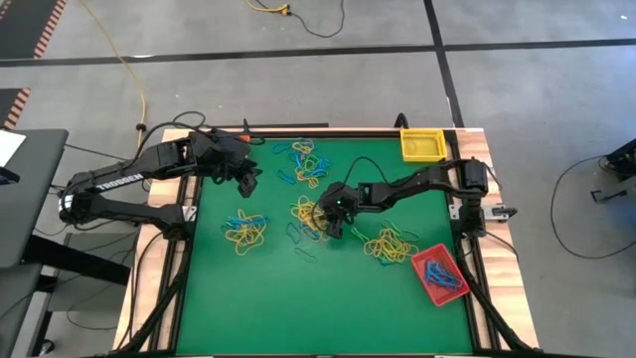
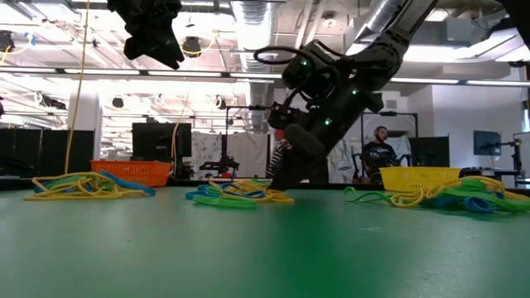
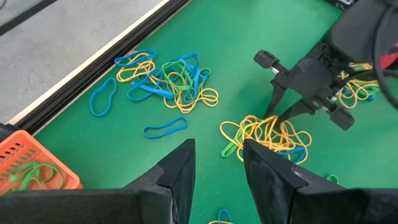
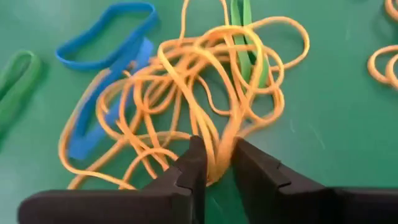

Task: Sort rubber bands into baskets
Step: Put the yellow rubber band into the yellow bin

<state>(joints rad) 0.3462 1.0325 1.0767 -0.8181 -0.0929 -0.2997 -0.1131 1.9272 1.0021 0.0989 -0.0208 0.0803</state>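
Several tangles of yellow, blue and green rubber bands lie on the green mat: one at the far middle point(image 1: 303, 164), one left point(image 1: 245, 229), one in the middle point(image 1: 310, 219) and one right point(image 1: 390, 244). My right gripper point(image 1: 333, 221) is down at the middle tangle point(image 4: 186, 93), shut on yellow strands. My left gripper point(image 1: 250, 182) hangs open and empty above the mat point(image 3: 217, 152). The yellow basket point(image 1: 422, 144) stands at the far right. The red basket point(image 1: 437, 275) at the near right holds blue bands. The orange basket point(image 3: 31, 171) holds green bands. My right gripper pinches several yellow strands point(image 4: 216, 140) at the edge of the middle tangle between its two fingertips. The fingers slant down from above point(image 3: 280, 115). The rest of the tangle lies slack on the mat, with blue and green bands caught in it.
The mat's raised frame point(image 1: 467, 199) runs along its edges. Single blue bands point(image 3: 165, 129) lie loose near the far tangle. The near half of the mat point(image 1: 298, 308) is bare green. A person point(image 2: 379, 149) sits in the room beyond the table.
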